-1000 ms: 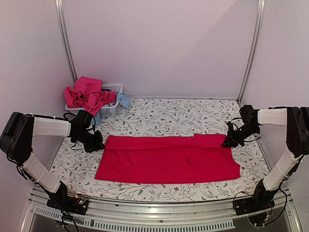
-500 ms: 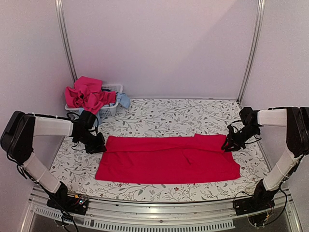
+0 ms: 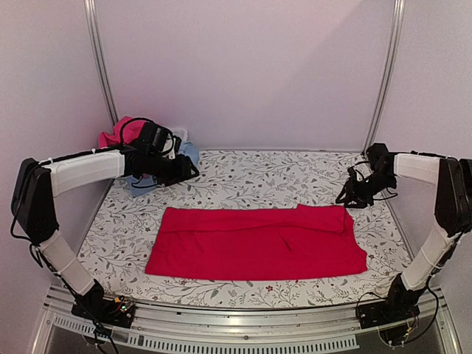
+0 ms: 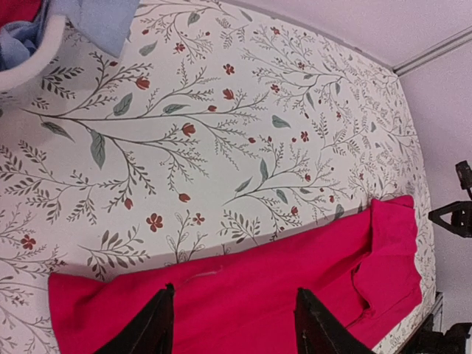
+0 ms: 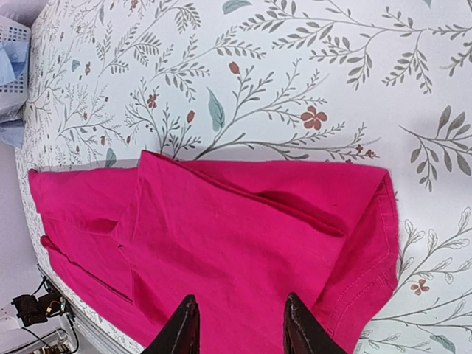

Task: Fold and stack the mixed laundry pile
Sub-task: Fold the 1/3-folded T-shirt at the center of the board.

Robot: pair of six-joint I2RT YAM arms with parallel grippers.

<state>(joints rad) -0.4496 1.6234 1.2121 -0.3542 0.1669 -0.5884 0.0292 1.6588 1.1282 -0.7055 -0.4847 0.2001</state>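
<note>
Fingers point(image 4: 157, 330) parted, left gripper point(image 3: 184, 172) and right gripper point(image 3: 345, 199) have released the red cloth point(image 3: 254, 243). Fold apparently done, the left heads for the far-left basket point(image 4: 26, 66).

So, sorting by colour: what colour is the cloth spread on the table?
The cloth is bright red, clearest in top view.

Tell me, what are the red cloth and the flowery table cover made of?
Red cloth: likely a soft matte textile, perhaps cotton knit; it creases and shows a stitched hem. Table cover: smooth flower-printed sheet, fabric or vinyl, unclear.
</note>
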